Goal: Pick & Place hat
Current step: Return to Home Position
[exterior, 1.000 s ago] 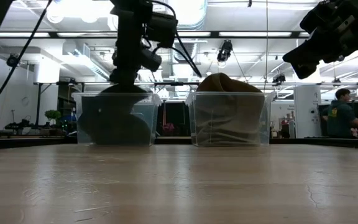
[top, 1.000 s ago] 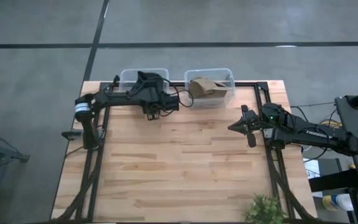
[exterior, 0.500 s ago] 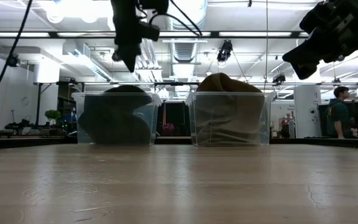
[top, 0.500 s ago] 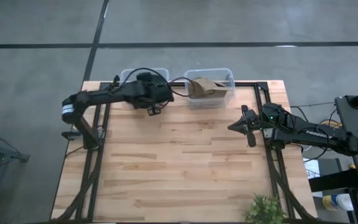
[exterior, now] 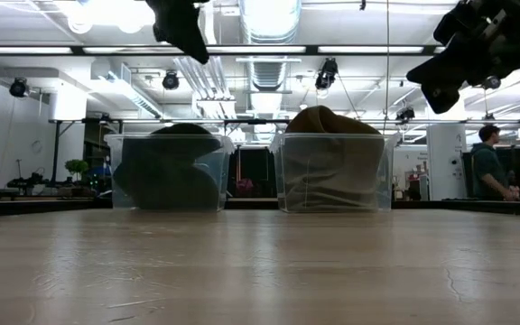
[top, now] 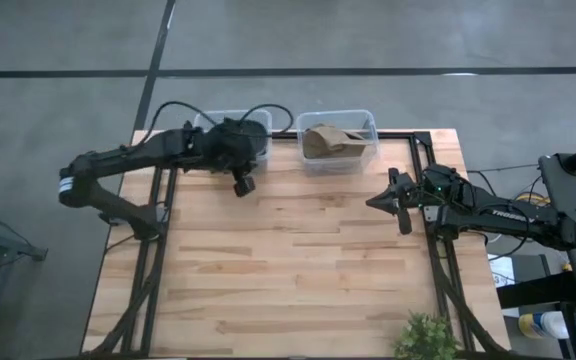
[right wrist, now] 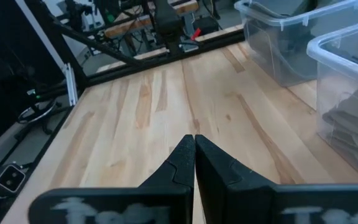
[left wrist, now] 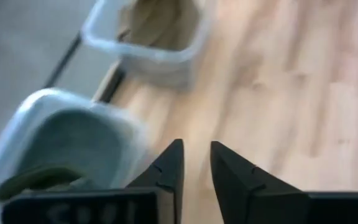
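Two clear bins stand side by side at the far edge of the table (top: 288,260). The left bin (exterior: 165,137) holds the green caps (exterior: 165,179), the right bin (top: 336,113) the brown cap (top: 326,140). The left gripper (top: 240,185) hangs just in front of the left bin, its jaws slightly parted and empty. The right gripper (right wrist: 194,146) waits near the table's right side, jaws pressed together.

A crumpled brown cap (top: 330,140) fills the right transparent bin (top: 360,115), to the left gripper's (top: 241,185) right. The green caps (exterior: 168,171) lie as one dark heap in the left transparent bin (exterior: 116,138), just beyond that gripper.

left bin (top: 200,122) half hidden by left arm (top: 138,155), plant (top: 426,338) cropped
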